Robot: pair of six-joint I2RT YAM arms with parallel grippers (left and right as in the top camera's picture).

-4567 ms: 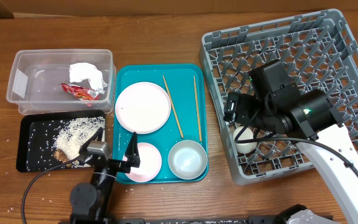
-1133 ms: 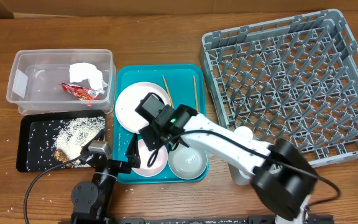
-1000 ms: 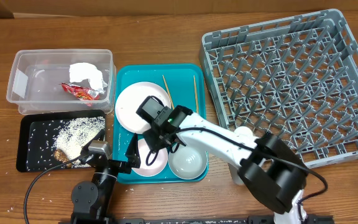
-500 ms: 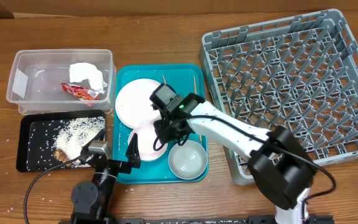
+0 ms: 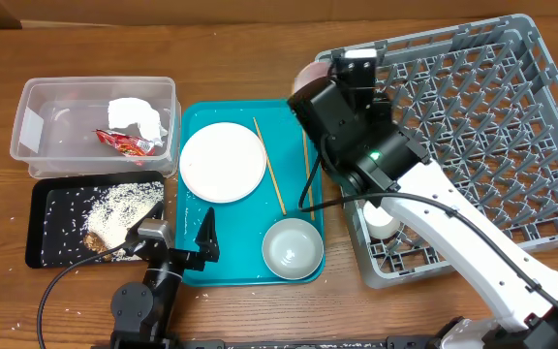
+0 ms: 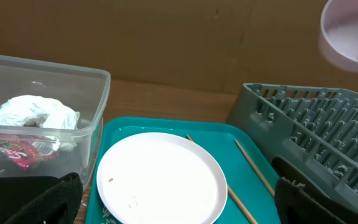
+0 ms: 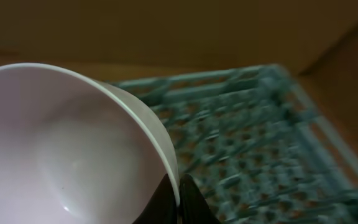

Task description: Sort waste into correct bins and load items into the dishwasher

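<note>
Overhead: loading step. The pink bowl [image 5: 304, 76] is lifted at the grey rack's [image 5: 473, 126] far-left corner, clear of the teal tray [image 5: 194, 114]. Left wrist: left fingers [image 6: 36, 199] spread, idle near the plate [image 6: 160, 177]. Right wrist: right fingers [image 7: 192, 205] pinch the bowl's rim. Next you likely carry it over the pegs, stand it between rows, release.
</note>
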